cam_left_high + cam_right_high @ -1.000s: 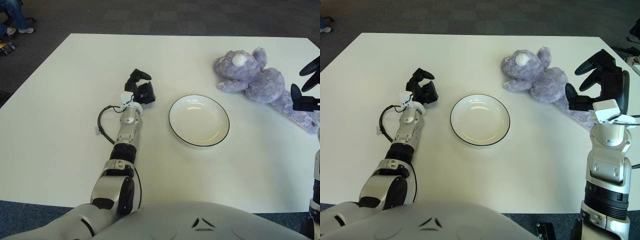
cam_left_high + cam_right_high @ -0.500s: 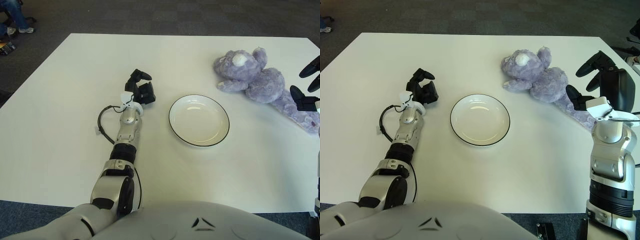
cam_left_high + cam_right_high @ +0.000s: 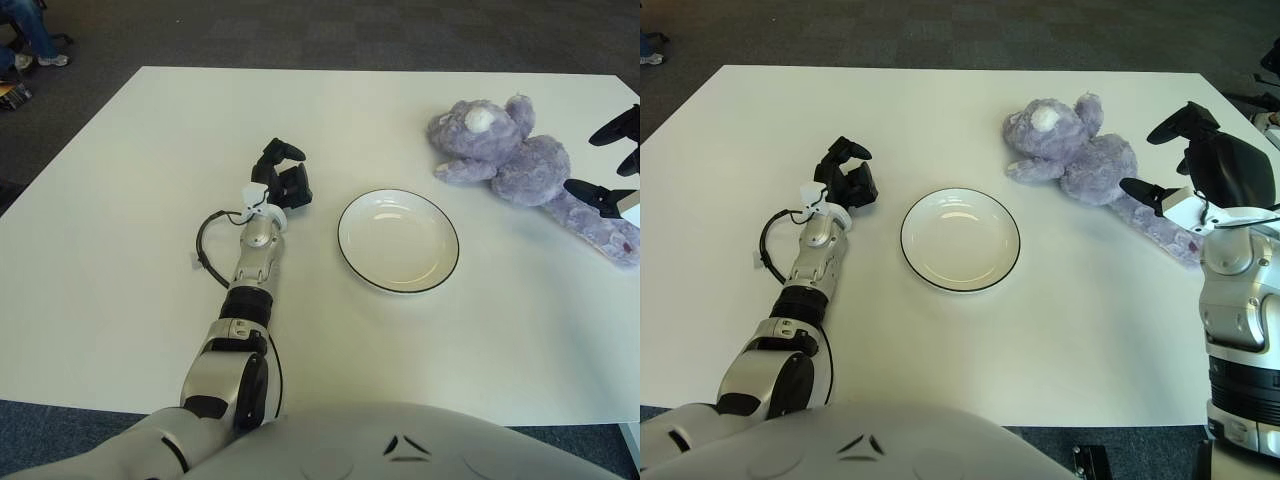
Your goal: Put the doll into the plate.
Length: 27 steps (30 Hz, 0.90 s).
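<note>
A purple plush bear doll (image 3: 1080, 155) lies on its side on the white table, to the right of and a little behind the plate; it also shows in the left eye view (image 3: 520, 165). A white plate with a dark rim (image 3: 960, 239) sits empty near the table's middle. My right hand (image 3: 1185, 165) hovers over the doll's legs with fingers spread, holding nothing. My left hand (image 3: 845, 180) rests on the table left of the plate, fingers curled, empty.
The white table (image 3: 940, 340) spans the view, its edges dropping to dark carpet. A black cable loops beside my left forearm (image 3: 768, 250). A person's legs (image 3: 30, 35) show at the far left corner.
My right hand has turned, its fingertips moving slightly left above the doll's legs. The doll, plate and left hand have not moved.
</note>
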Available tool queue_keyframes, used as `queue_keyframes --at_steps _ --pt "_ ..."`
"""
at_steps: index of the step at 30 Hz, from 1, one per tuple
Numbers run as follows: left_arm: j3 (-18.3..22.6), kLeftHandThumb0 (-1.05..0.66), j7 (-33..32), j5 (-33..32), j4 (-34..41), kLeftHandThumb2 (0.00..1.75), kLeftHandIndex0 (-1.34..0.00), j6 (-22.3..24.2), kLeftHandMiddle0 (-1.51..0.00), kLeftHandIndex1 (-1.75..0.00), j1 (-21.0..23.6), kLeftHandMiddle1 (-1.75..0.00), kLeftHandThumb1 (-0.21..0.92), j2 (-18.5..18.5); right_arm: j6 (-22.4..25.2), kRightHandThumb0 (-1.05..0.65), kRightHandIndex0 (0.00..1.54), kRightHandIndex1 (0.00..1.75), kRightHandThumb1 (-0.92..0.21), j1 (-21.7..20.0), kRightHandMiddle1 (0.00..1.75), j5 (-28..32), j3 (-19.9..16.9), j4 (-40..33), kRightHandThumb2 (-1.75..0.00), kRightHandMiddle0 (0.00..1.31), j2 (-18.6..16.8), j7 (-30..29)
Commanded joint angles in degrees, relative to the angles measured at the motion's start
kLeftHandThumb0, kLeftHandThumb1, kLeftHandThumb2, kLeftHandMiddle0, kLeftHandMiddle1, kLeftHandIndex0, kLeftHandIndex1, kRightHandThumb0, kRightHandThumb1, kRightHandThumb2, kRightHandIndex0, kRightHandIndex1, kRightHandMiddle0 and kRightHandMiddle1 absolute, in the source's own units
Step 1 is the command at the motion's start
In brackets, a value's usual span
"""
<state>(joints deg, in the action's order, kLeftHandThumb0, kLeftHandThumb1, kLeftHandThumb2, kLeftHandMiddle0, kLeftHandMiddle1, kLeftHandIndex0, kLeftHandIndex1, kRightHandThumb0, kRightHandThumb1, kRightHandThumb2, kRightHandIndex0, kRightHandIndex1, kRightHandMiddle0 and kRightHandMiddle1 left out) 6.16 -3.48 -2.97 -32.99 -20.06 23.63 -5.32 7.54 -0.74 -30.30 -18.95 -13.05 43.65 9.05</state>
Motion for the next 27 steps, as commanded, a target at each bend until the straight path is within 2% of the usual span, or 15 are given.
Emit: queue_keyframes --at_steps 1,11,18,22,27 --pt "0.0 -0.45 0.4 -0.4 -1.7 1.22 -0.55 0.3 -1.15 -1.75 -2.9 -1.75 0.39 -0.1 1.5 -0.97 0.01 0.57 -0.76 -1.5 0.73 1.0 0.7 0.0 -0.38 0.00 1.3 2.9" --pt "0.0 -0.45 0.4 -0.5 -2.1 1.20 -0.54 0.3 -1.12 -1.75 -2.7 -1.75 0.41 -0.3 3.3 -0.97 0.00 0.38 -0.74 -6.1 0.49 6.2 1.9 2.7 -0.32 0.00 2.0 9.4" --pt "-0.1 -0.45 0.5 -0.5 -2.6 1.19 -0.53 0.0 -1.11 -1.75 -2.6 -1.75 0.42 -0.3 4.5 -0.98 0.00 0.27 -0.74 -11.5 0.38 4.1 6.4 5.3 -0.32 0.00 3.8 11.7" --pt "0.1 -0.45 0.6 -0.7 -2.8 1.19 -0.53 -0.2 -1.11 -1.75 -2.5 -1.75 0.42 -0.4 5.0 -0.99 0.00 0.24 -0.74 -12.8 0.35 4.3 7.7 5.9 -0.32 0.00 4.5 13.2" --pt "0.3 -0.45 0.8 -1.1 -3.1 1.20 -0.53 -0.5 -1.10 -1.75 -2.4 -1.75 0.41 -0.7 6.7 -0.99 0.00 0.19 -0.75 -16.5 0.37 5.2 9.9 8.4 -0.32 0.00 4.8 16.0"
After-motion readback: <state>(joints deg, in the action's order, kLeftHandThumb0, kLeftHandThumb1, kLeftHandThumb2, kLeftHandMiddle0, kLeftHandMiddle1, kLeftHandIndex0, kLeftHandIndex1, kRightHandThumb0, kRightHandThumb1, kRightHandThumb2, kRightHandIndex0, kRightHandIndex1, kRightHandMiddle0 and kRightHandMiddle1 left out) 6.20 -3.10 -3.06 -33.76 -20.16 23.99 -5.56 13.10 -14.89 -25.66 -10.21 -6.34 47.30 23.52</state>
